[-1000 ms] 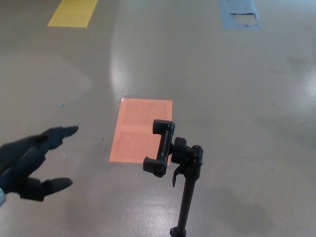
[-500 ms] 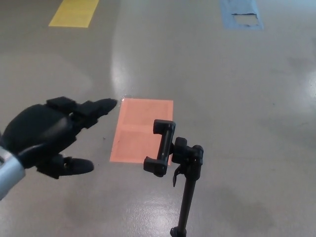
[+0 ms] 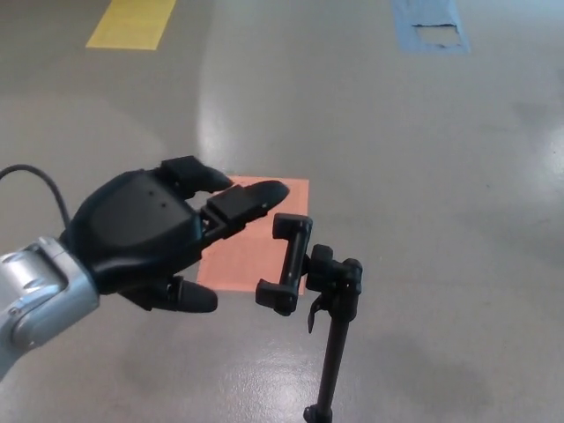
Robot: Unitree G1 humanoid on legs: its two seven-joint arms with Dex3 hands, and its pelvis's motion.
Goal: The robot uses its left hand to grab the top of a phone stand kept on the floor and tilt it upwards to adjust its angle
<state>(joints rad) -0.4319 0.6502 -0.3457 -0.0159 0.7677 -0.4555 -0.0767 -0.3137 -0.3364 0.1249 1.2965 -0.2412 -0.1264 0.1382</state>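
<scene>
1. The robot's black left hand [image 3: 145, 233] reaches in from the left on a silver forearm [image 3: 35, 295], its fingers [image 3: 242, 201] spread wide and holding nothing, thumb [image 3: 181, 298] low.
2. An orange rectangular floor patch [image 3: 247, 251] lies partly under the hand.
3. Just right of the fingertips, apart from them, stands the black phone stand [image 3: 308, 282], its clamp head on a thin pole rising from the grey glossy floor [image 3: 441, 220].
4. A yellow floor marking [image 3: 132, 22] and a blue floor marking [image 3: 427, 25] sit far back.
</scene>
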